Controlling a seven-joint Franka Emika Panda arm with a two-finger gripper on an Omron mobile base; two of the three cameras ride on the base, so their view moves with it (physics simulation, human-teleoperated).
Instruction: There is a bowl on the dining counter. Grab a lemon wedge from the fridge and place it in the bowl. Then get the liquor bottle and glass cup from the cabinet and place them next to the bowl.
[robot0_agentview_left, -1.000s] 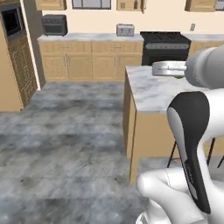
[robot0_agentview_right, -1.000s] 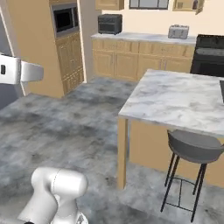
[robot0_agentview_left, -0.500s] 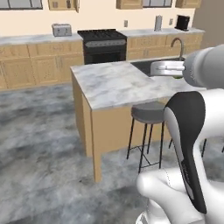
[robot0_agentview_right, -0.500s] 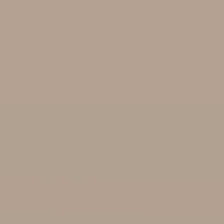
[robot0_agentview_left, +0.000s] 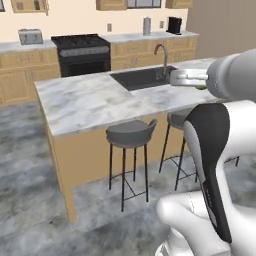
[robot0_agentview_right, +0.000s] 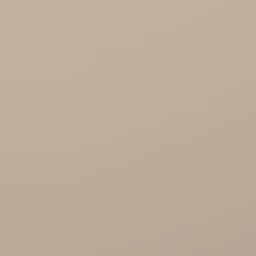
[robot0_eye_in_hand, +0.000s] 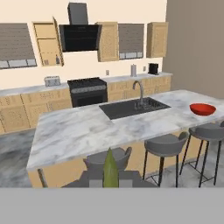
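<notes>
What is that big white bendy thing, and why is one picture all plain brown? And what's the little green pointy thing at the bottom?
The white bendy thing is a robot arm that rides on a driving base in a pretend kitchen. Two cameras sit behind the arm. One looks at the dining counter with its black sink and grey stools. The other is right up against something tan, so it sees just that colour. A third camera sits on the robot's hand. There the green pointy thing is the lemon wedge, pinched in the shut gripper. On the counter's right end waits the red bowl where the lemon goes.
</notes>
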